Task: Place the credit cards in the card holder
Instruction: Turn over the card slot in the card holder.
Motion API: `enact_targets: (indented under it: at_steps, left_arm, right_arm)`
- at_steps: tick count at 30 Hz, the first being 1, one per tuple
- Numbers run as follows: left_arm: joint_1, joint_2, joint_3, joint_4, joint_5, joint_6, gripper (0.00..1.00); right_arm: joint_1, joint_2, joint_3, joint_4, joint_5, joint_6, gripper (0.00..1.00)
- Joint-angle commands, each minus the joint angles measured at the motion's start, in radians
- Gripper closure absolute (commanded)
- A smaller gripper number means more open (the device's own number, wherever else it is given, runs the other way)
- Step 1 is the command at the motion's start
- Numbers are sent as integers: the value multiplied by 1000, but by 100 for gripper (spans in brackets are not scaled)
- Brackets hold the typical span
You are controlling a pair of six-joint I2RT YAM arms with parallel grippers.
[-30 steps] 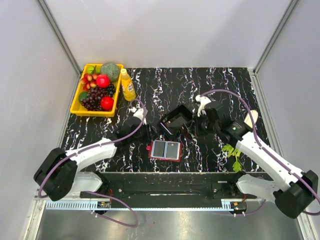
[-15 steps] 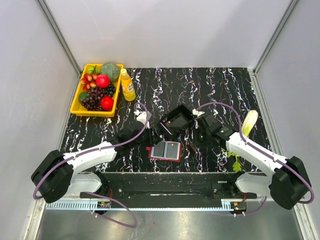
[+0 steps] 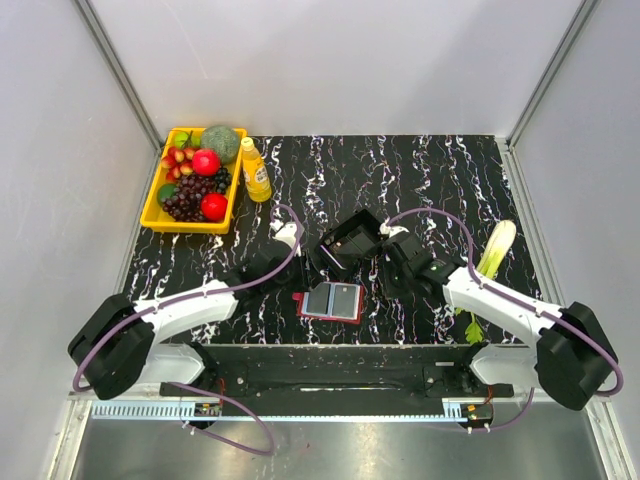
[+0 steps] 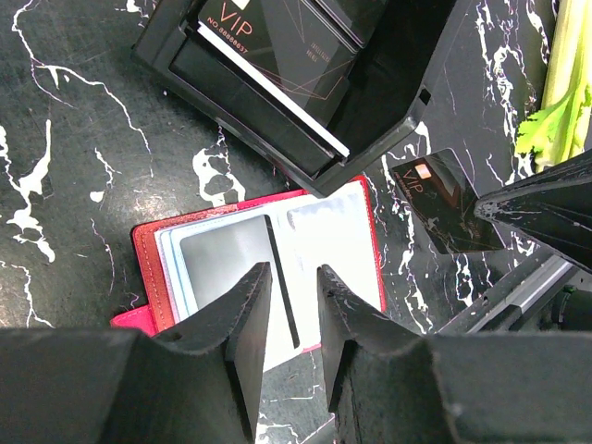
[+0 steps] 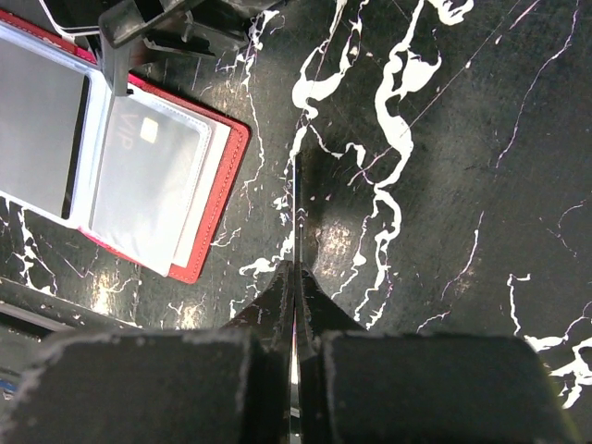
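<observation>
The card holder [image 3: 332, 300] lies open on the table, dark red with clear sleeves; a grey card [image 5: 153, 176] marked VIP sits in its right sleeve. My left gripper [image 4: 293, 277] is open and empty, just above the holder [image 4: 231, 250], with its fingers [image 4: 250, 305] over the middle fold. My right gripper [image 5: 296, 268] is shut on a thin dark credit card [image 5: 298, 199], seen edge-on and held upright. The left wrist view shows that card [image 4: 442, 205] as dark and marked VIP, just right of the holder. In the top view the right gripper [image 3: 386, 282] is beside the holder's right edge.
A black box-like tray [image 3: 352, 238] with more dark VIP cards [image 4: 277, 55] stands just behind the holder. A celery stalk [image 3: 492, 252] lies to the right. A yellow tray of fruit [image 3: 176, 218] and a small bottle [image 3: 256, 170] stand at the far left.
My right arm has swung left and lowered, bringing the card beside the holder's right edge and uncovering the celery. My left gripper has shifted slightly towards the holder.
</observation>
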Motion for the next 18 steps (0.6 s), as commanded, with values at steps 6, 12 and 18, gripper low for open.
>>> enact_targets:
  at_steps: [6,12,18]
  left_arm:
    - [-1,10,51,34,-13,10,69]
    - [-1,12,50,33,-14,12,69]
    - [-1,16,42,36,-14,10,69]
  right_arm:
    - [16,51,13,3,32,22,100]
    - [16,95,29,-1,27,19,100]
    - [19,118,40,-14,24,19,100]
